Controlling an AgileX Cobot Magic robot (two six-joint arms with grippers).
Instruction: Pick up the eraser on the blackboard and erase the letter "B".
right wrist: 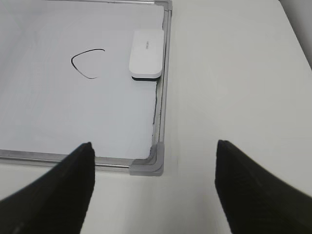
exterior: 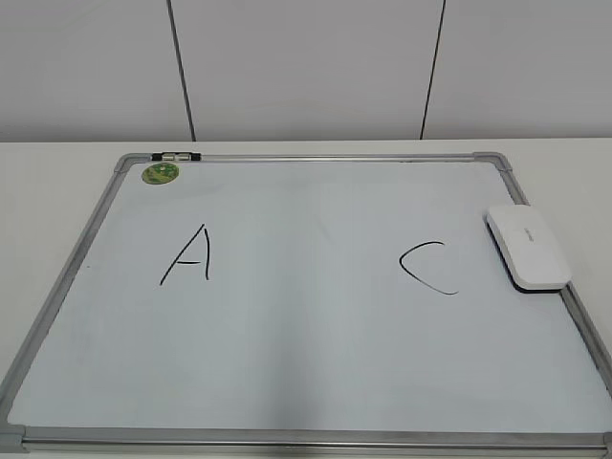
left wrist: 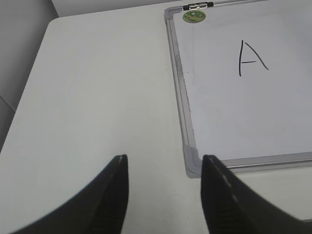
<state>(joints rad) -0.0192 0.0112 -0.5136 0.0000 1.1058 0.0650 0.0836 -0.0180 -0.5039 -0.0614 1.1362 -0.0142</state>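
Observation:
The blackboard (exterior: 306, 382) is a white dry-erase board with a silver frame, lying flat on the table. It bears a black "A" (exterior: 187, 256) and a black "C" (exterior: 427, 267); no letter "B" shows between them, only bare white surface. The white eraser (exterior: 527, 246) lies on the board's right edge, dark underside down; it also shows in the right wrist view (right wrist: 146, 53). My left gripper (left wrist: 165, 163) is open and empty, above the table by the board's near left corner. My right gripper (right wrist: 153, 148) is open and empty, above the near right corner (right wrist: 147, 165).
A green round sticker (exterior: 160, 173) sits at the board's far left corner, also in the left wrist view (left wrist: 194, 16). A small clip (exterior: 175, 155) is on the top frame. White table (left wrist: 97, 97) lies left and right of the board. A panelled wall (exterior: 306, 67) stands behind.

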